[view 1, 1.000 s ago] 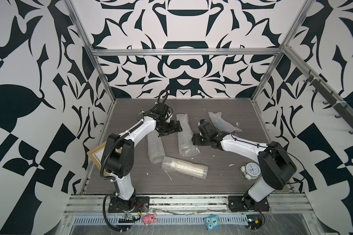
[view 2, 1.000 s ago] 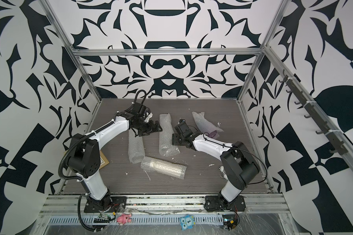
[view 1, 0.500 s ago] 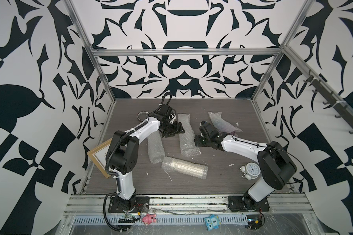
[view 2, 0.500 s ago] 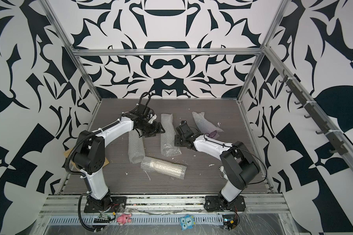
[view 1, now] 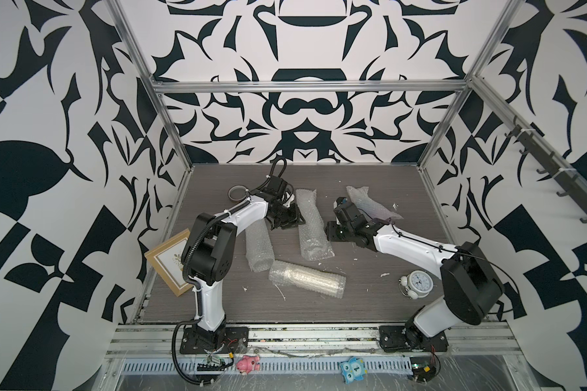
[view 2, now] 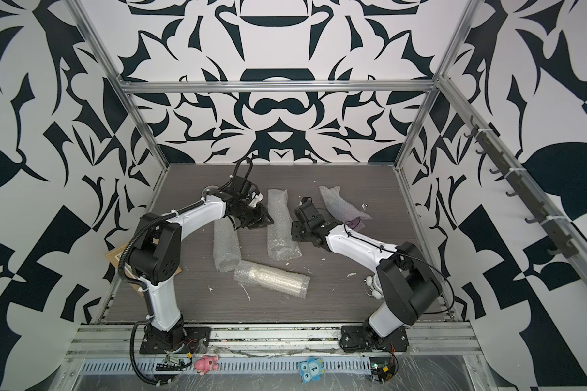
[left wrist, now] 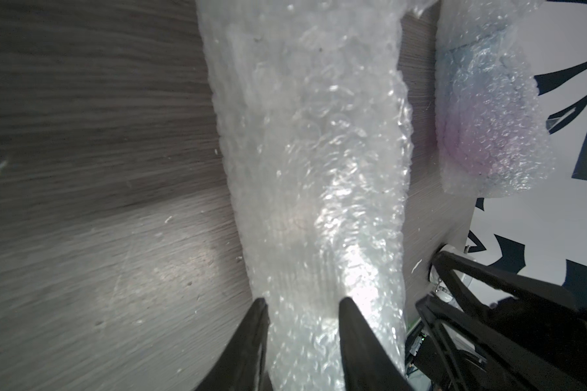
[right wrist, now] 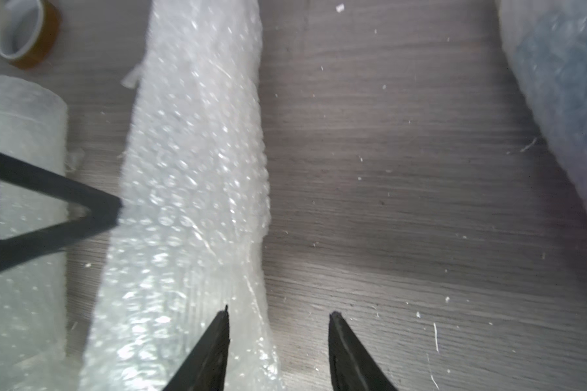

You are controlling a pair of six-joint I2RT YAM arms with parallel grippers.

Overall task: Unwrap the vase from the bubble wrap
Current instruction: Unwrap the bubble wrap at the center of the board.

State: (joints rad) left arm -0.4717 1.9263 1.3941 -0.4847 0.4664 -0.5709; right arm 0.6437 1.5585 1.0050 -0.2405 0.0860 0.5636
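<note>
Surface: grey wood-grain surface enclosed by black-and-white patterned walls; small white scraps lie scattered on it.
Task item: the clear, whitish middle bubble wrap roll lies flat at mid-surface. Its long axis runs front to back, and it lies between the two grippers.
Left gripper: the left gripper sits low at the side of the middle bubble wrap roll facing the left arm. Its black fingers stand partly apart with wrap filling the space between them. Whether they pinch the wrap cannot be told.
Right gripper: the right gripper sits at the opposite side of the same roll. Its jaws are apart and hold nothing. One finger lies over the wrap's edge, the other over bare surface.
Cross-check: the right wrist view shows a left gripper fingertip touching the roll's far side.
Other wrap: the clear left bubble wrap roll lies near the middle one, on the left arm's side. The clear front bubble wrap roll lies crosswise nearer the arm bases, one end by the left roll's front end. The crumpled far bubble wrap bundle lies behind the right gripper. A purple and blue tint shows through it, but its contents cannot be identified.
Other items: a brown tape roll lies behind the left arm. A light wooden picture frame sits at the surface's left edge. A white twin-bell alarm clock stands near the right arm.
</note>
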